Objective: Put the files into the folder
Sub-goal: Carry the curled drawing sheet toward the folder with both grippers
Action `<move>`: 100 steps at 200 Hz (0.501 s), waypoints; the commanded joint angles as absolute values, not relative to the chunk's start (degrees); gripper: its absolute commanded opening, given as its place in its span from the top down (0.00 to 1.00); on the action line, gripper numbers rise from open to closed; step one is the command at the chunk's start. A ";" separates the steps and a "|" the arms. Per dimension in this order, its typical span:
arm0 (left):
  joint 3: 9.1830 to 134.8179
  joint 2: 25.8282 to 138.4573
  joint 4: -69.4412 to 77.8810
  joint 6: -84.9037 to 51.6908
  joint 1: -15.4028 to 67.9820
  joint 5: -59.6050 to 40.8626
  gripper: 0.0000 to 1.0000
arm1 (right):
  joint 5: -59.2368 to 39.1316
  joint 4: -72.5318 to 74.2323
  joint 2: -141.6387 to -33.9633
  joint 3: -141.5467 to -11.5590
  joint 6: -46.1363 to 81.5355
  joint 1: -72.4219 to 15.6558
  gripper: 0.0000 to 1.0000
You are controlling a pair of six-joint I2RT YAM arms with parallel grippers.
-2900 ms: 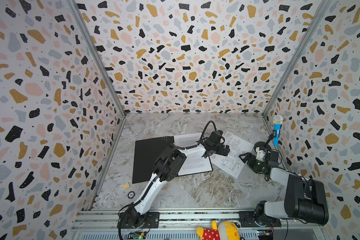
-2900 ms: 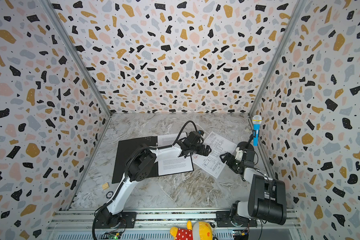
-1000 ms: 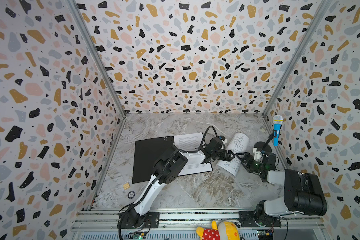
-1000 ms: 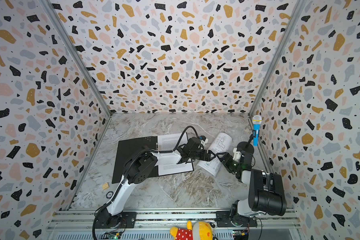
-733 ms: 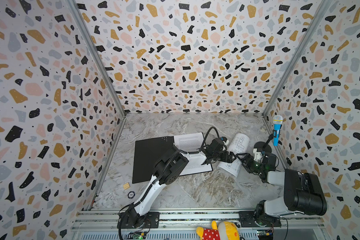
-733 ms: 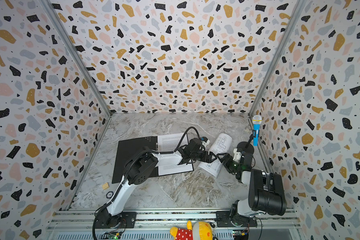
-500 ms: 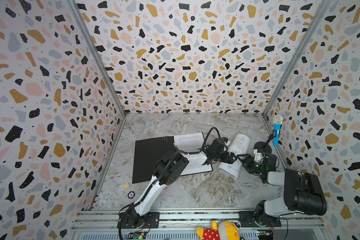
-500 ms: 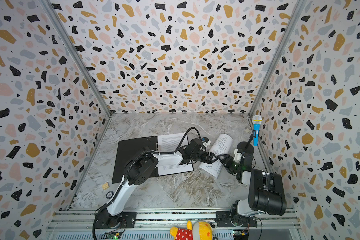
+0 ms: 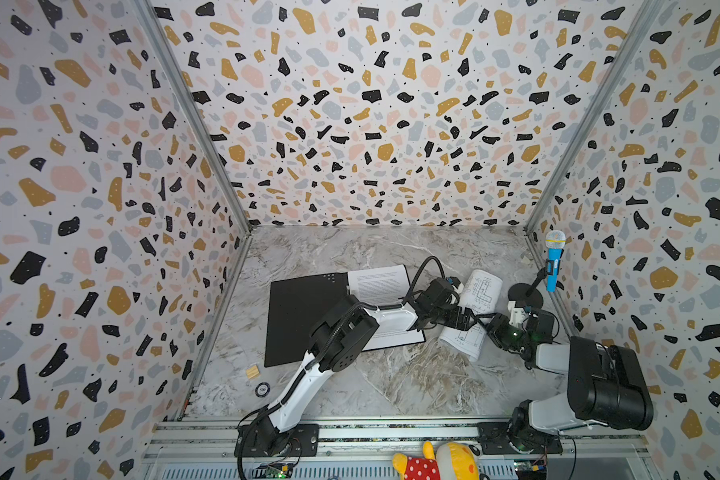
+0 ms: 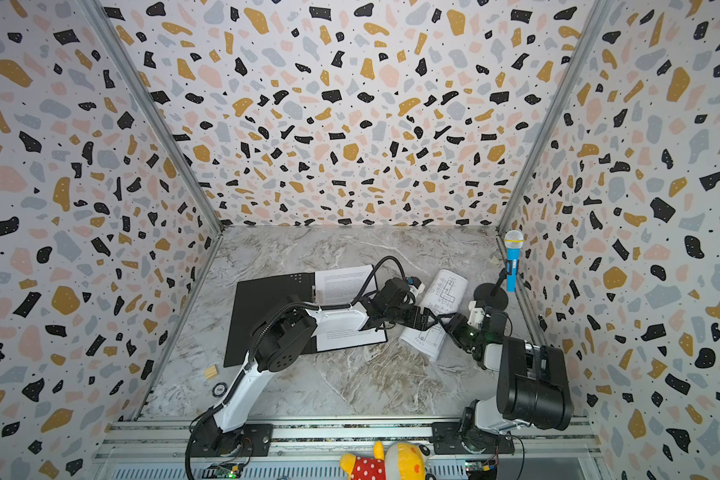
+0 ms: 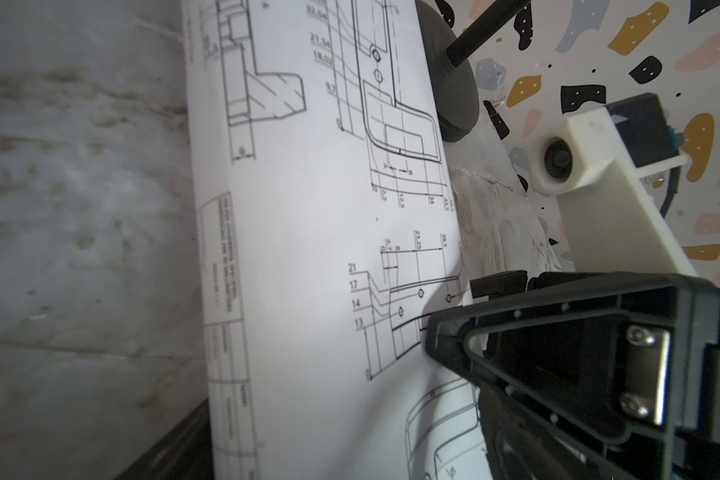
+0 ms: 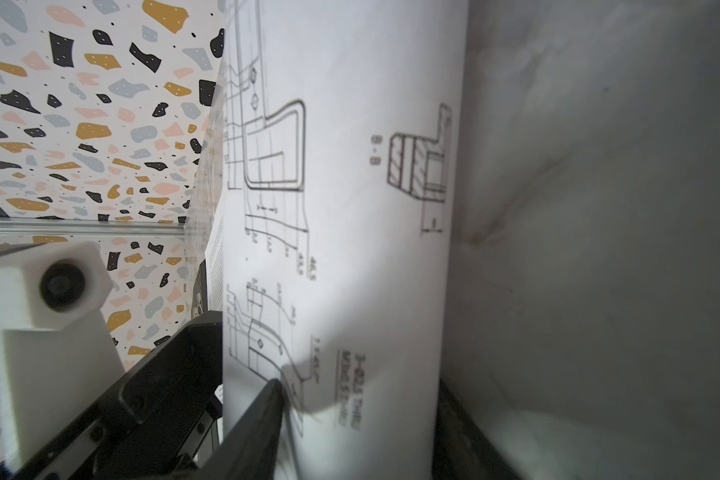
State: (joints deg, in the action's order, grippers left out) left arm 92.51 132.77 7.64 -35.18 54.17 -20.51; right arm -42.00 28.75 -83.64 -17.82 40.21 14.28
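Note:
The folder lies open with its black inside up. A white text sheet rests on its right half, partly under my left arm. To the right, the drawing sheet is bowed up off the table between both grippers. My left gripper is open against the sheet's left side. The sheet fills the middle of the left wrist view. My right gripper stands half-closed but still open. The sheet's raised fold sits between its fingers.
A blue toy microphone on a black round stand is close behind the right gripper by the right wall. A small wooden block and a round token lie front left. A plush toy sits on the front rail.
The drawing sheet lay flat before and now bows upward. My left gripper has slid right along it. The right gripper's jaws have narrowed around the fold.

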 commanded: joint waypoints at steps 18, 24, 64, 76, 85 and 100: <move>93.64 134.46 4.28 -34.98 54.58 -20.51 0.06 | -42.40 24.47 -81.76 -16.98 38.32 15.77 0.49; 93.83 134.41 4.10 -34.98 54.58 -20.42 0.05 | -42.53 24.31 -81.55 -16.99 38.23 15.97 0.49; 95.83 134.19 1.46 -33.92 54.58 -19.23 0.04 | -43.56 24.02 -81.47 -16.62 37.99 17.18 0.54; 96.36 134.17 0.89 -33.67 54.49 -18.86 0.04 | -44.19 23.99 -81.42 -16.50 37.79 17.80 0.54; 96.80 134.28 0.33 -33.52 54.49 -18.67 0.04 | -44.65 23.83 -81.32 -16.39 37.75 18.37 0.55; 97.16 134.21 -0.30 -33.41 54.49 -18.52 0.04 | -45.29 23.26 -80.76 -16.01 37.31 19.49 0.55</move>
State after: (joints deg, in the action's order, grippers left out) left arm 95.37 132.90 2.42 -34.70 54.17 -19.57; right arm -43.99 26.06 -82.63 -16.91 38.63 18.00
